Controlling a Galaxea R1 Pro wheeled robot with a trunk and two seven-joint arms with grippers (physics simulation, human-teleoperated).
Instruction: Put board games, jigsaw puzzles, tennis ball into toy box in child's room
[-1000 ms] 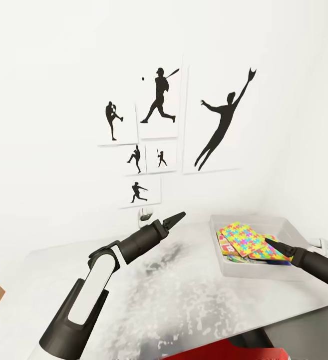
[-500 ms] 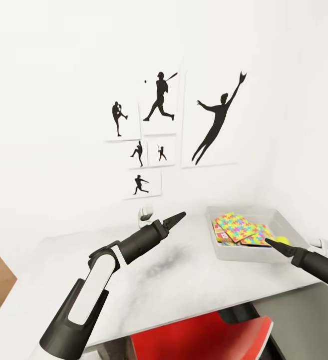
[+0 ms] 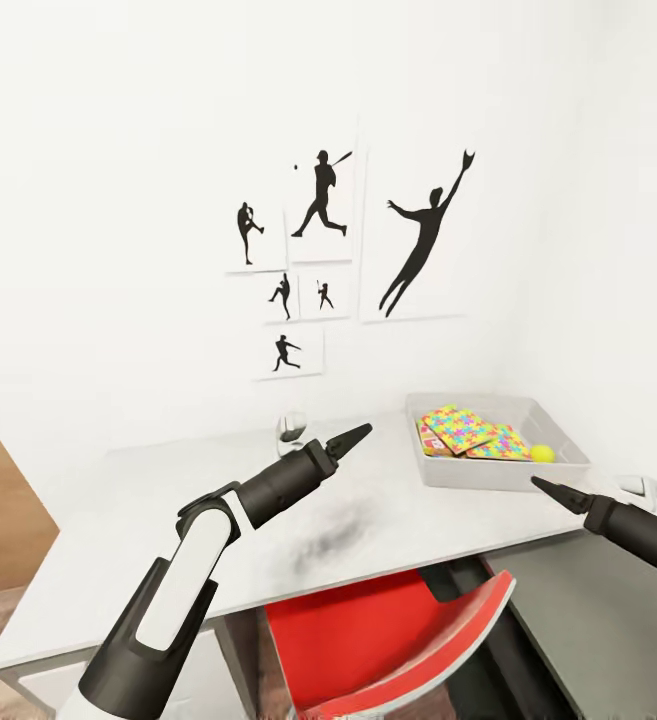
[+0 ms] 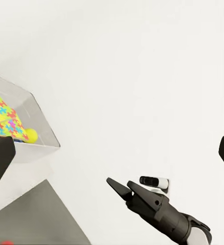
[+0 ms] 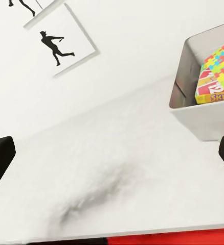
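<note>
Toy box (image 3: 558,470) on desk (image 3: 128,530) holds puzzles, ball; left gripper (image 3: 353,436), right gripper (image 3: 548,488) wide open, empty; go to bed for board games, keeping arms clear of toy box

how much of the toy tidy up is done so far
Done: the toy box holds jigsaw puzzles, a Skip-Bo game and the tennis ball. In hand: nothing; left hand and right hand look empty. Left: unclear, other games may sit beneath.
</note>
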